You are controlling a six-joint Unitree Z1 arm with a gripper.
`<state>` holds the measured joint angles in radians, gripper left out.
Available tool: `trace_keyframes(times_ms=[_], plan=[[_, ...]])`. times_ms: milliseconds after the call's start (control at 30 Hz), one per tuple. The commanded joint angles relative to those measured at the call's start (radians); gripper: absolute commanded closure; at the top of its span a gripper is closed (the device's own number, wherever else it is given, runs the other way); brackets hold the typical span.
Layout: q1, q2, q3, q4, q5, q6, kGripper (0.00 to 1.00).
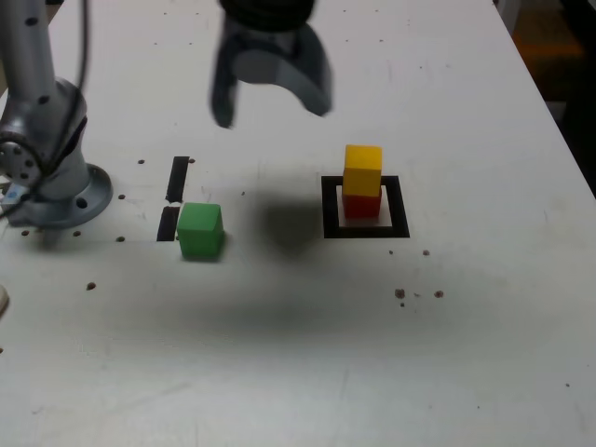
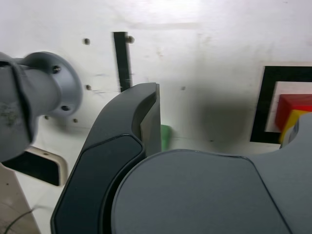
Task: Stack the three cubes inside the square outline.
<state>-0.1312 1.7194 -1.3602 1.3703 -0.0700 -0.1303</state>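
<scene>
yellow cube [image 1: 362, 169] sits on red cube [image 1: 361, 204] inside square outline [image 1: 331, 207]; green cube [image 1: 199, 230] loose at outline's 9 o'clock; gripper [image 1: 270, 104] aloft between them, fingers wide, empty; one cube left.

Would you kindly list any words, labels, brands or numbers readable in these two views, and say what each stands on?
None: no readable text in either view.
The green cube, yellow cube, red cube, square outline, gripper and table carry no lettering.
</scene>
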Motion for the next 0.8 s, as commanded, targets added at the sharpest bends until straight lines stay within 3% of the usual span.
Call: trace_keyframes(times_ms=[0, 133, 200, 300, 367, 467, 767], plan=[[-0.012, -0.108, 0.057, 0.027, -0.020, 0.001, 0.00], [-0.046, -0.136, 0.154, 0.042, -0.073, -0.013, 0.00], [-0.072, -0.155, 0.203, 0.011, -0.099, -0.025, 0.00], [-0.102, -0.176, 0.263, -0.064, -0.112, -0.037, 0.00], [-0.126, -0.181, 0.334, -0.167, -0.117, -0.040, 0.00], [-0.167, -0.139, 0.399, -0.262, -0.136, -0.037, 0.00], [-0.194, -0.085, 0.419, -0.278, -0.227, -0.030, 0.04]])
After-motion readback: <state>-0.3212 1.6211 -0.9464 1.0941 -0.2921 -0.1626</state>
